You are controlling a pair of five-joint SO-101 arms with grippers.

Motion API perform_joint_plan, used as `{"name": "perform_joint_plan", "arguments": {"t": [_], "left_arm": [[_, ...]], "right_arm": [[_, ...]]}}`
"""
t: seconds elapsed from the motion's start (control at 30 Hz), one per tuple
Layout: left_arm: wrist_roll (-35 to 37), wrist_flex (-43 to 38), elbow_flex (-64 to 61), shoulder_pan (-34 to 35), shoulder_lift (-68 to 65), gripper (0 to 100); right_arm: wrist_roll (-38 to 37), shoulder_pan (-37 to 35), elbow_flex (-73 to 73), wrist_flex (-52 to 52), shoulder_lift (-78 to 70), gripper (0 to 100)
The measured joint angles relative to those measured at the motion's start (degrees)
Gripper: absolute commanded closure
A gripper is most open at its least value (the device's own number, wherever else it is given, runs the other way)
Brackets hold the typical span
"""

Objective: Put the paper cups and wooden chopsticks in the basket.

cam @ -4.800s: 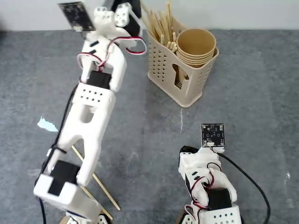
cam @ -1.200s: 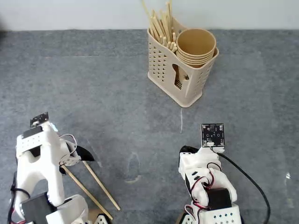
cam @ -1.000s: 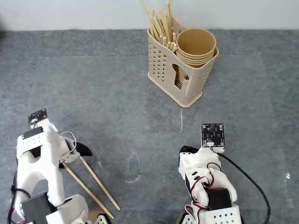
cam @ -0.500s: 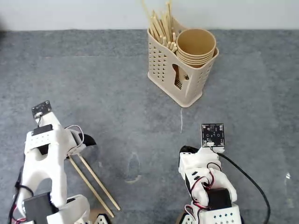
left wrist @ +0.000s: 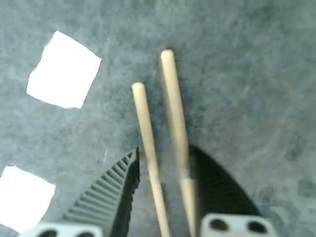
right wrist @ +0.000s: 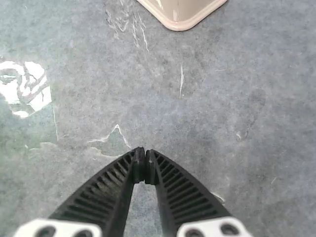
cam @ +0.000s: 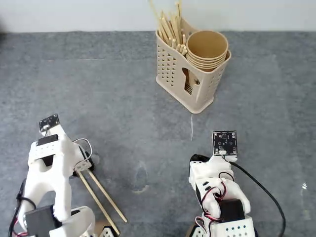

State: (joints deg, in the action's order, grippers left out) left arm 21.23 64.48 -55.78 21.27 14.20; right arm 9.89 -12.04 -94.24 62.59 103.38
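A tan perforated basket stands upright at the far middle of the grey counter. Its right compartment holds a nested stack of paper cups. Its left compartment holds a bundle of wooden chopsticks standing on end and fanning out above the rim.

Two loose chopsticks lie on the counter at the near left, well apart from the basket. They are almost parallel and run diagonally from the near edge up toward the left arm.

The left hand is down at the far ends of this pair. In the left wrist view its jaws are apart, with both sticks passing between the two fingers. One stick lies just beside the ribbed finger and a narrow gap separates the two sticks. I cannot tell whether either finger presses on the wood. Two white scraps lie on the counter beside the sticks.

The right hand sits low over the near middle of the counter, its jaws together and gripping nothing. The basket's near corner lies beyond it, and a pale shiny patch lies off to its side.
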Motion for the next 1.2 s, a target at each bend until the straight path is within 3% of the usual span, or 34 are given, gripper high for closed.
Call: {"name": "perform_joint_plan", "arguments": {"t": [0.27,0.7,1.2], "left_arm": [[0.5,-6.9,-4.6,0.0,1.2,99],[2.5,-8.3,-0.6,-0.4,0.9,99],[15.4,-9.5,10.0,-15.8,0.8,99]], "right_arm": [[0.0,0.0,0.0,0.0,0.0,98.0],[0.0,0.0,0.0,0.0,0.0,98.0],[0.0,0.0,0.0,0.0,0.0,98.0]]}}
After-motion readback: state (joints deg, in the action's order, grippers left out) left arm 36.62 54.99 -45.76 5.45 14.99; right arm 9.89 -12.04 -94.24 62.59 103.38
